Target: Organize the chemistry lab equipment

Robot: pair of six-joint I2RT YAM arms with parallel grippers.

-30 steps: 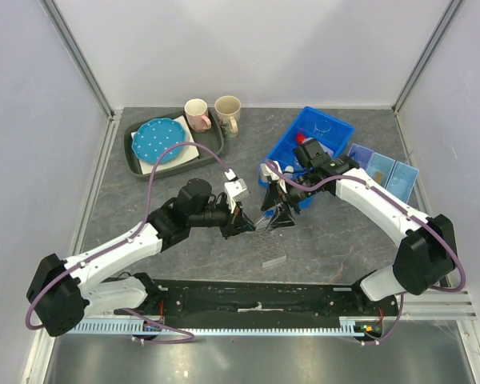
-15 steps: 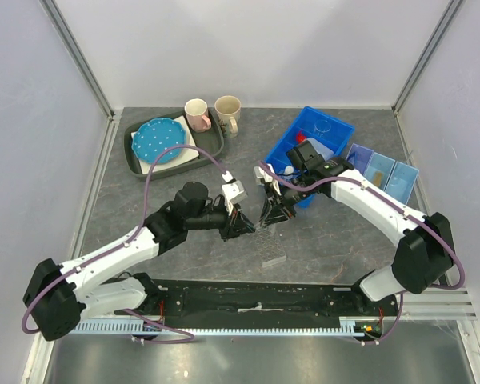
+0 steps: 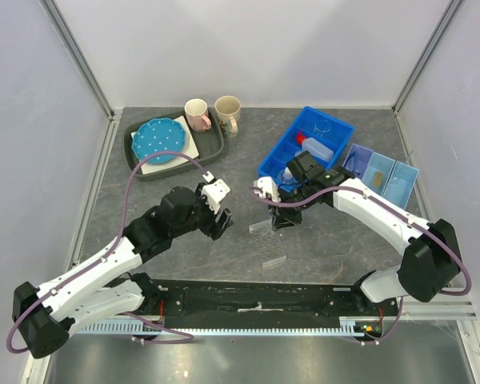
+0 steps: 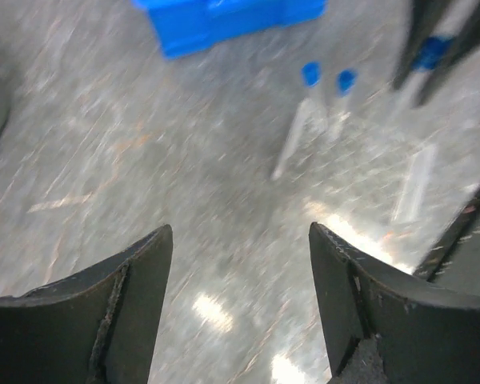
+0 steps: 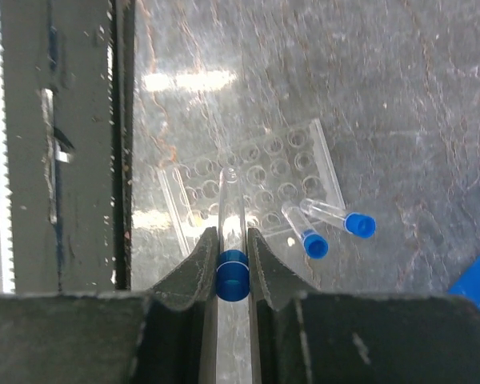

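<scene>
My right gripper (image 5: 232, 254) is shut on a blue-capped clear tube (image 5: 232, 276), pinching it at the cap, with its clear end pointing down over the clear tube rack (image 5: 260, 180). Two more blue-capped tubes (image 5: 306, 234) stand tilted in the rack's right side. From above, the right gripper (image 3: 284, 220) hovers at the rack (image 3: 261, 226) in mid-table. My left gripper (image 3: 221, 228) stands open and holds nothing, a little left of the rack. Its own view is blurred, but the fingers (image 4: 136, 272) are wide apart over bare table.
A blue bin (image 3: 282, 152) behind the right gripper holds a red-capped white bottle (image 3: 314, 146) and a small clear beaker (image 3: 324, 126). Pale blue trays (image 3: 394, 182) lie to its right. Two mugs (image 3: 197, 114) and a dotted plate (image 3: 160, 140) on a grey tray (image 3: 133, 154) stand at back left. The rack's clear edge shows near the front.
My left gripper has opened, let go of the tube and drawn back to the left. My right gripper has shut on that tube and now holds it over the rack.
</scene>
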